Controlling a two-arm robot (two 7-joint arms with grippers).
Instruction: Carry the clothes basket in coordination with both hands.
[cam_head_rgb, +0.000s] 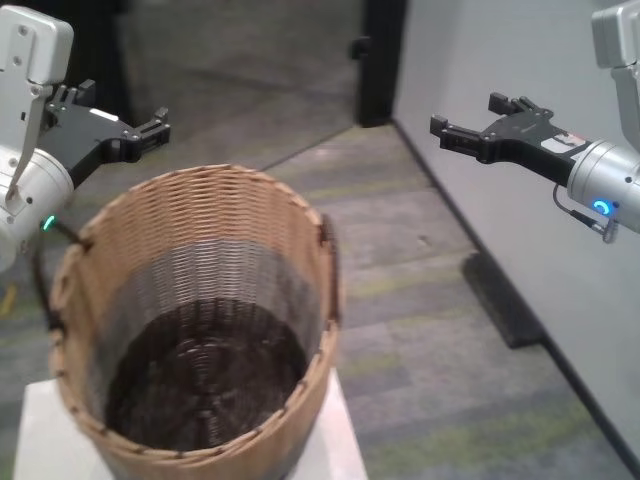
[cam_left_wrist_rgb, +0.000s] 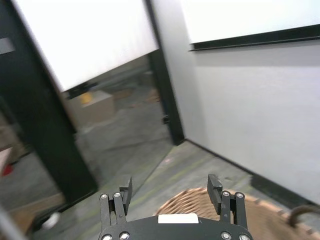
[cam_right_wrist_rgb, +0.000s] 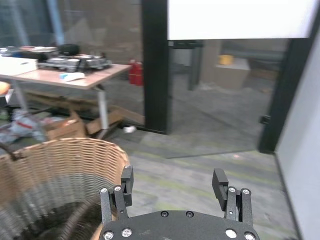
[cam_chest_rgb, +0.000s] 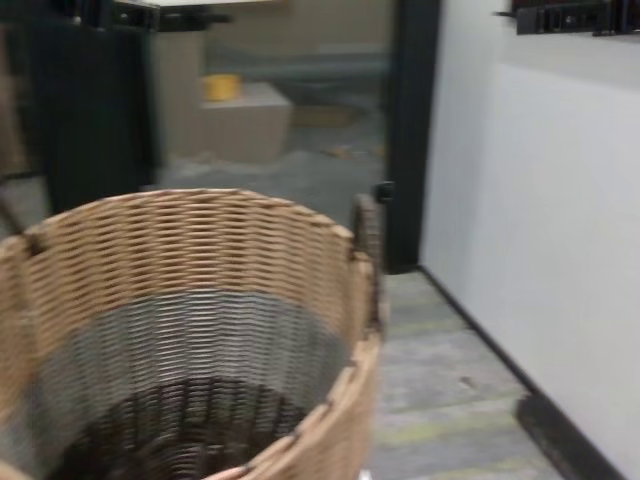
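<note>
The clothes basket (cam_head_rgb: 200, 330) is seated upright on a white stand (cam_head_rgb: 330, 445) at the near edge of the head view, its tan upper band above a grey middle band and a dark brown base. The interior is seen empty down to the dark weave. One dark loop handle (cam_head_rgb: 332, 270) is fixed at the rim on the robot's right; a second handle (cam_head_rgb: 42, 285) is seen at the left rim — only partly in frame.

The left gripper (cam_head_rgb: 158, 126) is held in the air above and just behind the left rim, apart from the basket. Its fingers (cam_left_wrist_rgb: 125, 192) are spread, with nothing between them.

The right gripper (cam_head_rgb: 448, 133) is held well off to the right of the basket, near the white wall (cam_head_rgb: 520, 60). Its fingers (cam_right_wrist_rgb: 220, 182) are likewise parted and unloaded. Contact with either handle is not seen.
</note>
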